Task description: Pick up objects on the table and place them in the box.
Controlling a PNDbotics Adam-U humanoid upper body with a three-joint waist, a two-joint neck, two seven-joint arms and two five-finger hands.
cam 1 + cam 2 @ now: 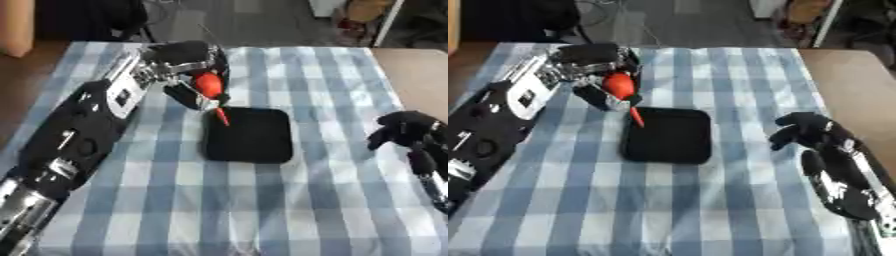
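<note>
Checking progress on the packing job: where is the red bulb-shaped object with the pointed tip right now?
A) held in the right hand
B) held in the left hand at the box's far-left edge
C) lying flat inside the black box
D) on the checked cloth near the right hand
B: the left hand is curled around the red bulb-shaped object, its pointed tip hanging over the edge of the black box.

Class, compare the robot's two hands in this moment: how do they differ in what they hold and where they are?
The left hand is curled round a red bulb-shaped object above the black box's corner; the right hand holds nothing. The left is at the table's far side, the right near its right edge. Both are black.
</note>
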